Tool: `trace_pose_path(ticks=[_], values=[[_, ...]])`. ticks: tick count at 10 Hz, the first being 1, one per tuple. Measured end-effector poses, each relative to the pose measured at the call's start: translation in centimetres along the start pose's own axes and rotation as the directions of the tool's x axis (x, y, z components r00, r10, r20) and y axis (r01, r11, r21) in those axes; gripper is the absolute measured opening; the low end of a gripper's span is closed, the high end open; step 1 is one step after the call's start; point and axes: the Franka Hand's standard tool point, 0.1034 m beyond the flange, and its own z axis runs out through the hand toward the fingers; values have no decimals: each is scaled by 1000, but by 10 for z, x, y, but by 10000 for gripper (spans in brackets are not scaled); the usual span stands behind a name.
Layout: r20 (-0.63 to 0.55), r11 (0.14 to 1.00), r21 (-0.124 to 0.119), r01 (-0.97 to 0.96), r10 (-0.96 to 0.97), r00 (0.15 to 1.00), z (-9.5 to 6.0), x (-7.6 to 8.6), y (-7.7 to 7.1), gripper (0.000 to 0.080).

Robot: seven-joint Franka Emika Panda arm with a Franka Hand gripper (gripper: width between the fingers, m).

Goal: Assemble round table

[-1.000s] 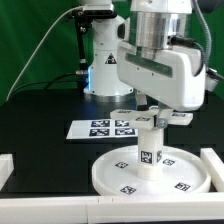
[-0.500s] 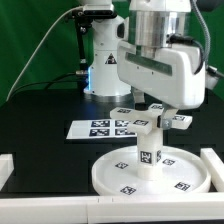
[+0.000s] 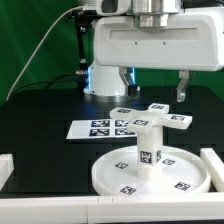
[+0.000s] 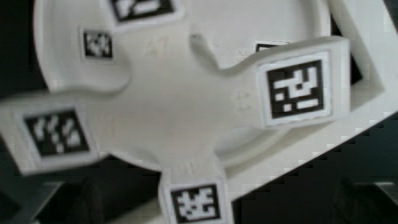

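The large round disc [image 3: 120, 178] lies flat on the black table at the front. The short cylinder leg [image 3: 150, 152] stands upright in its hub. The cross-shaped base [image 3: 158, 118] sits on top of the leg. My gripper [image 3: 152, 86] hangs open and empty straight above the cross, clear of it, with one finger [image 3: 122, 80] on each side. In the wrist view the cross-shaped base [image 4: 178, 110] fills the picture, seen from above, with the disc [image 4: 196, 22] beneath it. My fingertips do not show clearly there.
The marker board [image 3: 103, 128] lies flat behind the disc. The robot's own base [image 3: 103, 72] stands at the back. White rails stand at the exterior view's front left [image 3: 5, 168] and front right [image 3: 213, 162].
My gripper has let go of the cross-shaped base and risen straight up. The cross stays on top of the leg.
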Motion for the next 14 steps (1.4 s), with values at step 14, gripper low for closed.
trace_pose_path(ticks=[14], values=[[95,726,32,687,-686,721,22,-20,7,649]])
